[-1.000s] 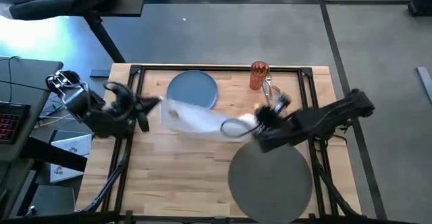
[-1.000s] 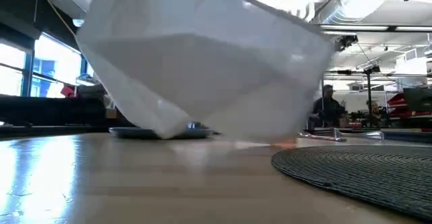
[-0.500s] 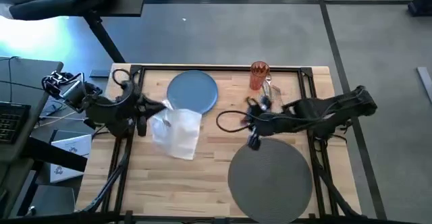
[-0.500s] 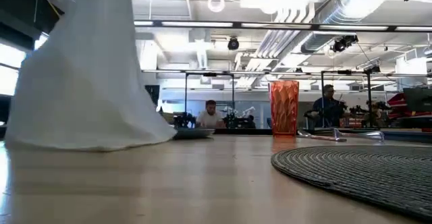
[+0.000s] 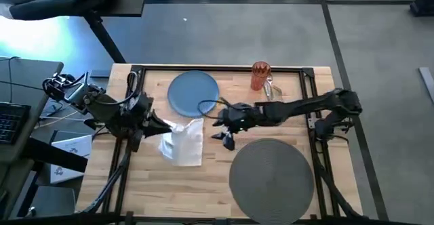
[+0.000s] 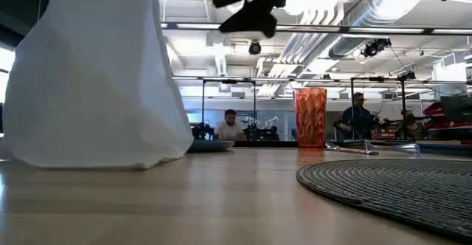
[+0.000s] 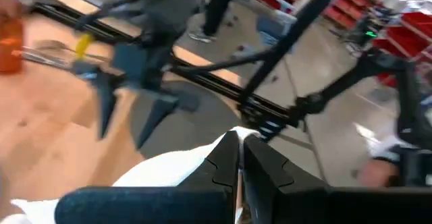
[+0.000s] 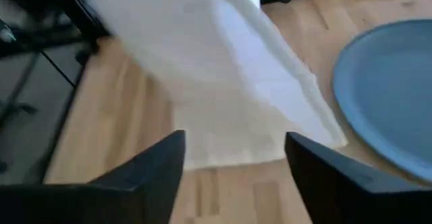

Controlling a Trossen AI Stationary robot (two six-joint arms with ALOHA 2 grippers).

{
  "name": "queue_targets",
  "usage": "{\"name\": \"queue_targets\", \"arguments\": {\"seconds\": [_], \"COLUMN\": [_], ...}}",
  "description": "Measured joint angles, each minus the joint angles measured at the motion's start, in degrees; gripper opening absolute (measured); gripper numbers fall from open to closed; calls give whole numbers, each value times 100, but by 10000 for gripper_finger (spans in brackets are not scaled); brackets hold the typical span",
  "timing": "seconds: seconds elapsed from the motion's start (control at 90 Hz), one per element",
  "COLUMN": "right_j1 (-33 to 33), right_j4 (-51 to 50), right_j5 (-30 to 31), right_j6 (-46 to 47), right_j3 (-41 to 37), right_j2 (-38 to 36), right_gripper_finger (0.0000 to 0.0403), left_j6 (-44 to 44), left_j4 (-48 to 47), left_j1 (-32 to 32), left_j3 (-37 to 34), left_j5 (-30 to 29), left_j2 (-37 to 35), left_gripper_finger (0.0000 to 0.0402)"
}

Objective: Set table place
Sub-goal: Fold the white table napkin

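Level look across a light wooden table [image 6: 221, 201]. At the left, a white napkin [image 6: 96, 75] hanging in a tall drape, its lower edge resting on the wood. Partly hidden behind it, near the far edge, the rim of a blue plate [image 6: 210, 146]. Right of the plate, an orange tumbler [image 6: 310, 118] standing upright. Silver cutlery [image 6: 372, 148] lying just beside it. Toward the near right corner, a round dark grey woven mat [image 6: 398, 186]. High overhead, a dark gripper [image 6: 254, 9]. Beyond the table, seated people in a workshop.

Soft white cloth napkin [image 5: 182, 142], butcher-block wood table [image 5: 176, 184], woven matt grey mat [image 5: 271, 173], smooth blue plate [image 5: 193, 92]
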Motion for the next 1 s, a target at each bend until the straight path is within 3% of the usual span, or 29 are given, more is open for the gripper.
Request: {"name": "queue_targets", "arguments": {"seconds": [0.156,0.344,0.467,0.556,0.744,0.889,1.0], "right_j1": [-130,-258,-305,-318,-296,-199,-33], "right_j4": [9,-78,-643,-1218,-1744,-2706,-3492], "right_j5": [-281,-1357,-1776,-2002,-1606,-750,-238], "right_j6": [-450,-1153,-1727,-1948,-1732,-944,-594], "right_j3": [722,1698,2264,2539,2585,2582,2583], "right_j2": [648,1508,1979,2185,2431,2231,1582], "right_gripper_finger": [276,261,230,179,20,2,0], "left_j6": [-165,-119,-119,-121,-118,-70,281], "left_j4": [128,105,89,76,56,16,-79], "left_j1": [-2,-48,-51,-106,-193,-270,-320], "left_j3": [0,0,0,0,0,36,277], "left_j5": [101,107,112,111,-16,-472,-994], "left_j2": [0,11,25,30,1,-168,-244], "left_gripper_finger": [0,0,0,0,0,0,0]}}
